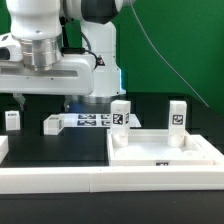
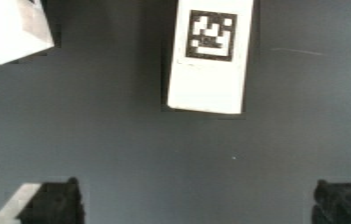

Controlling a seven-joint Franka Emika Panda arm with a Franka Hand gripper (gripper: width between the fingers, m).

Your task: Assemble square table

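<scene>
The white square slab (image 1: 165,152) lies at the exterior view's right, with two white tagged legs (image 1: 121,114) (image 1: 177,115) standing upright at its far corners. Two more legs sit on the black surface at the left: a small one (image 1: 12,120) and one lying down (image 1: 52,123). My gripper (image 1: 42,98) hangs above these two, open and empty. In the wrist view a tagged leg (image 2: 207,55) lies on the table ahead of the open gripper (image 2: 198,205), well apart from both fingertips (image 2: 51,203). Another white piece (image 2: 12,35) shows at the corner.
The marker board (image 1: 92,121) lies between the loose legs and the slab. A long white rail (image 1: 50,180) borders the black surface at the front. A green wall stands behind the arm.
</scene>
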